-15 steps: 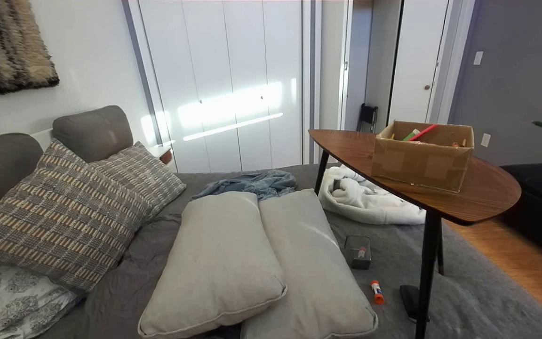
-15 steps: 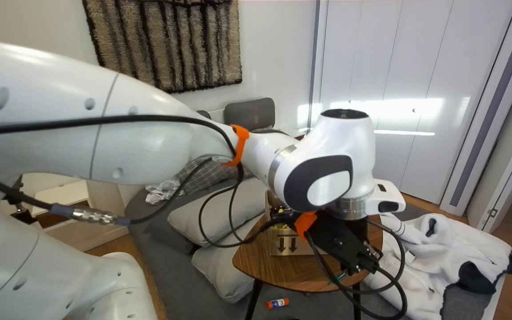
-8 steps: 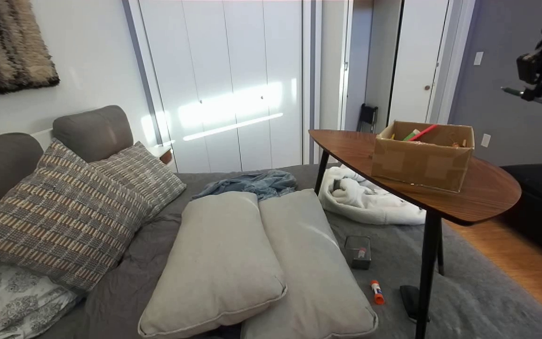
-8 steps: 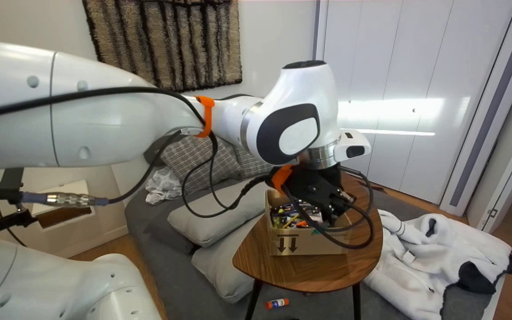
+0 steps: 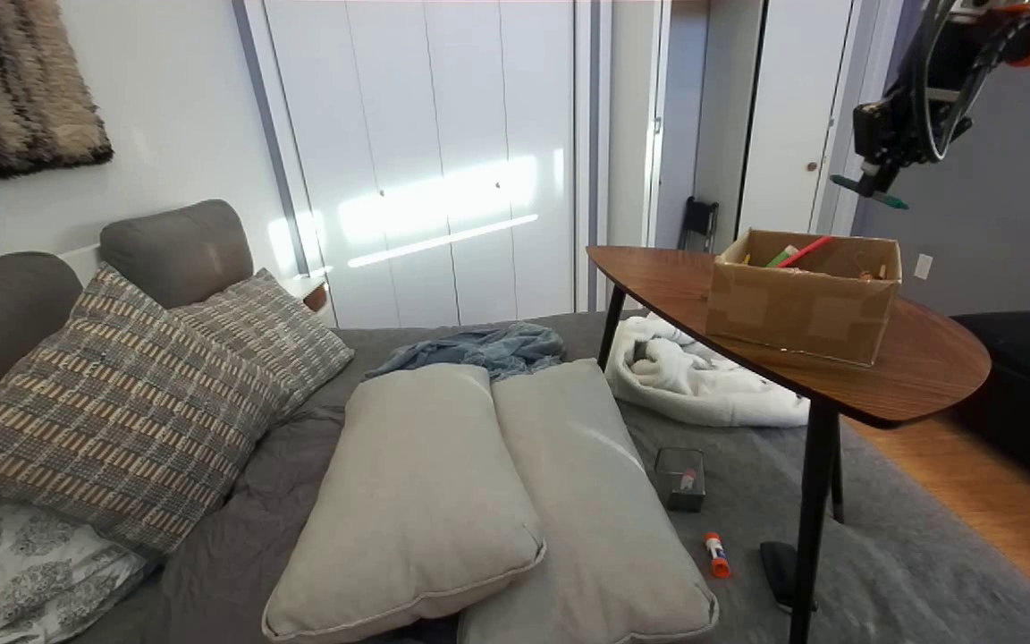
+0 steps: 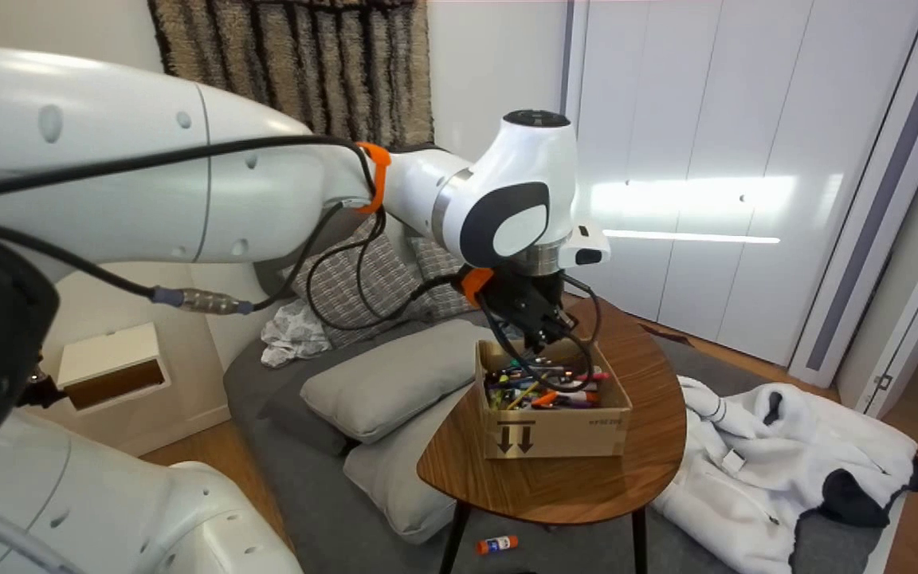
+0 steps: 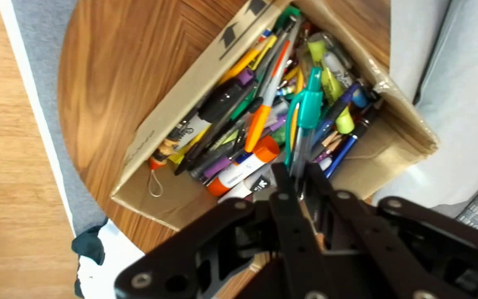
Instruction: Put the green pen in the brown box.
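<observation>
Plainly, the gripper (image 7: 297, 171) is pinched narrow on the green pen (image 7: 310, 110), which hangs in the air above the box (image 6: 562, 438). In the wrist view the pen's clip end points to 12 o'clock; its other end is lost between the fingers. An exterior view catches both ends, a green tip (image 5: 896, 203) poking toward 4 o'clock and a darker one toward 10. With the arm (image 6: 284, 215) filling much of an exterior view, the pen is hard to make out there.

Seen from the wrist, the gripper covers the box's 6 o'clock corner. Inside, pens and markers (image 7: 338, 104) lie heaped, many only partly visible. Around the fingertips come an orange-capped tube (image 7: 239, 172) at 9 o'clock, a black marker (image 7: 222, 99) at 10, an orange-and-white pen (image 7: 259, 124) at 11, a yellow-green marker (image 7: 331, 85) at 1 and a blue pen (image 7: 342, 155) at 2. In an exterior view the walls hide all but a red stick (image 5: 806, 251) and a few ends.

The box stands on a table (image 6: 539, 493). Toward 7 o'clock, on the bed (image 5: 926, 546), lie a glue stick (image 5: 717, 556) and a clear tub (image 5: 688, 505), its content too small to name.
</observation>
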